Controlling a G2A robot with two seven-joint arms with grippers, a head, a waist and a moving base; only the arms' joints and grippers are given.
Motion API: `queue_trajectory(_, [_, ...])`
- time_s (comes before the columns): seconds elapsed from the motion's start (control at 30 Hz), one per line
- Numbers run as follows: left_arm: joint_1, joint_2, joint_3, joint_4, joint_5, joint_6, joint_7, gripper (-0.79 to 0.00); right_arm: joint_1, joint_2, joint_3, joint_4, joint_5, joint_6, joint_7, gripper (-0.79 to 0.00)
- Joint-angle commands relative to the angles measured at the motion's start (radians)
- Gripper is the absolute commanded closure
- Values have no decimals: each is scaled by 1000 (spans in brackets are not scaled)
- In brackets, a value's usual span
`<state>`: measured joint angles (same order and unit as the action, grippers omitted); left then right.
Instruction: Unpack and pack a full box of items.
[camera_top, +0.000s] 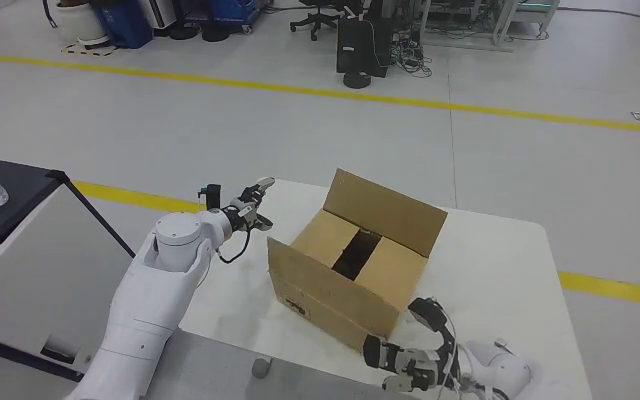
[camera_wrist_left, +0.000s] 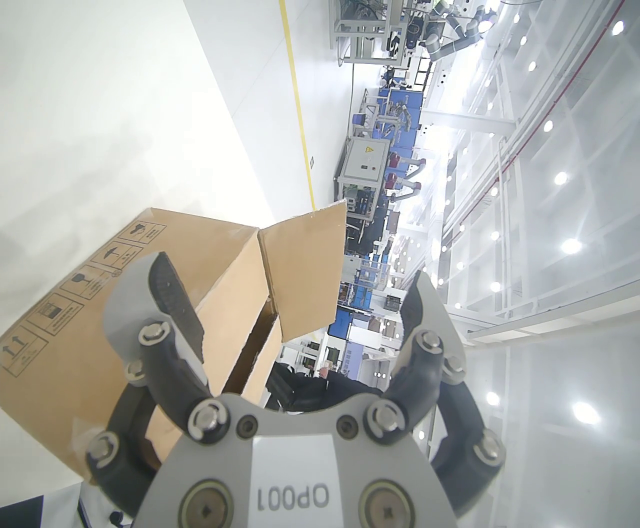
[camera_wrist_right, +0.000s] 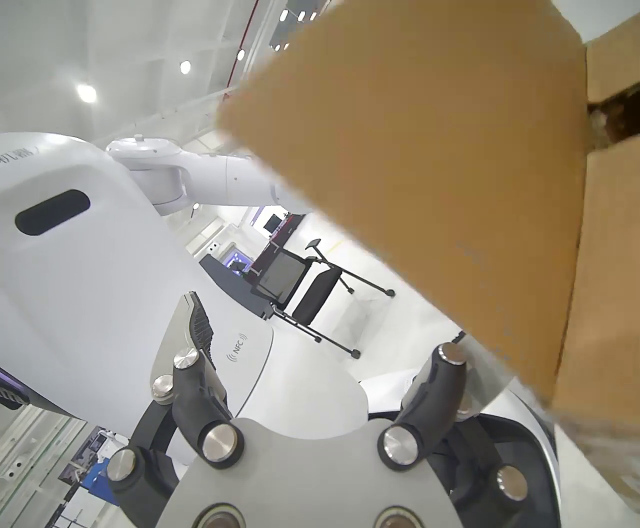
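Observation:
A brown cardboard box (camera_top: 340, 275) stands in the middle of the white table (camera_top: 490, 260). Its far flap (camera_top: 385, 210) stands up, and two top flaps lie nearly closed with a dark gap (camera_top: 355, 255) between them; the contents are hidden. My left gripper (camera_top: 265, 205) hovers open just off the box's left side, and the left wrist view shows the box (camera_wrist_left: 150, 300) beyond the spread gripper (camera_wrist_left: 295, 300). My right gripper (camera_top: 387, 366) sits low at the box's near corner. In its own view it (camera_wrist_right: 325, 335) is open, with a box panel (camera_wrist_right: 450, 150) crossing one finger.
The table's near edge runs just under the right gripper. A white cabinet (camera_top: 30, 260) stands left of the table. Bare tabletop (camera_top: 500, 290) lies right of the box. Yellow floor lines (camera_top: 300, 90) and office chairs lie far behind.

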<state>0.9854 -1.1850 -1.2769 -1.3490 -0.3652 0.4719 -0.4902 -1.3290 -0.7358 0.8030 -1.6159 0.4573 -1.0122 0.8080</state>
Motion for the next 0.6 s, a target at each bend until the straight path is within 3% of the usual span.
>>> queue_trajectory(0.0, [0,0,0,0,0,0,0,-785,-3,4,24,-5,9,0,0,-785])
queue_trajectory(0.47, [0,0,0,0,0,0,0,-785,-65,44,209,27,-25,0,0,-785])
queue_trajectory(0.57, [0,0,0,0,0,0,0,-785,-94,60,187,-26,11,5,5,-785])
